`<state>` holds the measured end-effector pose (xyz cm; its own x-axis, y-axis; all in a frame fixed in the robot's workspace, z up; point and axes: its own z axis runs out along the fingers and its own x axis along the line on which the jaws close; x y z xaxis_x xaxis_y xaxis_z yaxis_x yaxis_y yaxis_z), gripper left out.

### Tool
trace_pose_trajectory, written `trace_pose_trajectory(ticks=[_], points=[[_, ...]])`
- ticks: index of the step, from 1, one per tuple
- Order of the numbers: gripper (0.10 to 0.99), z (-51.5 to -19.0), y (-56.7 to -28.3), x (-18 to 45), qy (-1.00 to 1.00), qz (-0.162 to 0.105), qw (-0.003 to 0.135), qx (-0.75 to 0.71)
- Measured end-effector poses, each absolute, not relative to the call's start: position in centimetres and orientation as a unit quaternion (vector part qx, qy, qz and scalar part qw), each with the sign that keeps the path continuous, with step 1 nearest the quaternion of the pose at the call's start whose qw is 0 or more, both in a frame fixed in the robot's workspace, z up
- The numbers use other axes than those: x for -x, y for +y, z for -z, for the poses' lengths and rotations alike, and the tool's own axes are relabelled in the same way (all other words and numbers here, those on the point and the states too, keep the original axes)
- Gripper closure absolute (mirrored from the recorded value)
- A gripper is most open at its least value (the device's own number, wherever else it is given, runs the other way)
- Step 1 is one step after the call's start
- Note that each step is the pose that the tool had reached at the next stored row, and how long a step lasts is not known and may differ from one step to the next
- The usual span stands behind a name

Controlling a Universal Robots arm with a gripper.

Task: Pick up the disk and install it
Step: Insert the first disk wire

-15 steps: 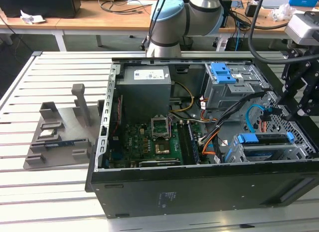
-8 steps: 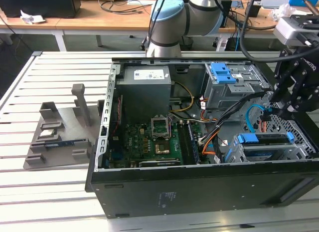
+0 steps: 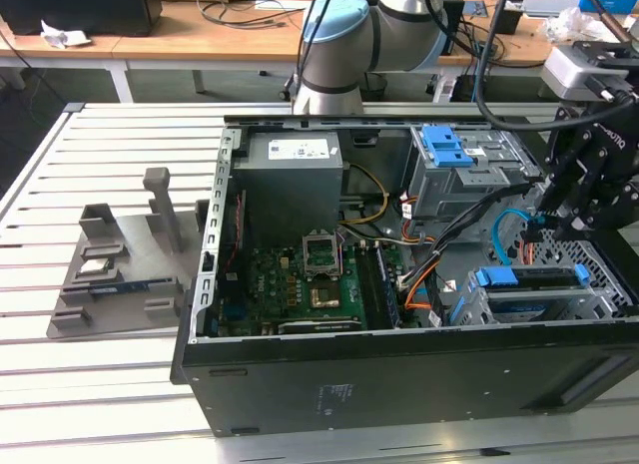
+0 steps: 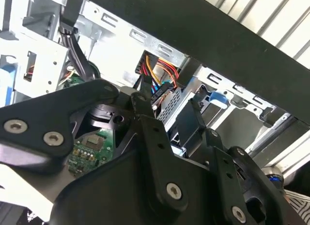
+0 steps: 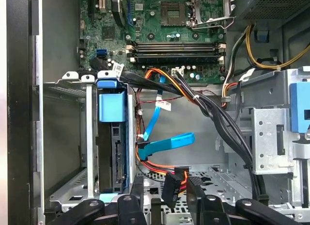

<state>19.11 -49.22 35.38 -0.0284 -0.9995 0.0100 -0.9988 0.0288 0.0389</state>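
The disk (image 5: 114,142) sits upright on its blue rails in the drive cage (image 5: 72,133) of the open computer case (image 3: 399,369). The gripper (image 3: 589,200) hovers just beside it; its jaws are part open.

An open computer case (image 3: 399,374) is seen lying on a slatted metal surface (image 3: 100,384), its green motherboard (image 3: 300,284) exposed. A grey power supply box (image 3: 293,180) sits inside, toward the back. At the exterior view's right, the disk (image 3: 534,296), with blue rails, is seated in a drive cage, and the black claw (image 3: 559,220) is held just behind it, over the case interior. A grey fixture (image 3: 125,264) is placed at the exterior view's left, apart from the case.
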Motion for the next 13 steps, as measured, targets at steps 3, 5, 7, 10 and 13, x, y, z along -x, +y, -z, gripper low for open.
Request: trace_pose_trajectory(ticks=[3, 5, 7, 10, 13], points=[[0.604, -35.33, -49.22, -19.11, -0.717, 0.000, 0.027, -0.696], [0.604, -35.33, -49.22, -19.11, -0.717, -0.005, 0.032, -0.696], [0.624, -35.32, -49.22, -19.11, -0.717, -0.009, 0.036, -0.696], [0.808, -35.31, -49.22, -19.11, -0.717, -0.015, 0.042, -0.696], [0.922, -35.31, -49.22, -19.11, -0.717, -0.022, 0.048, -0.695]])
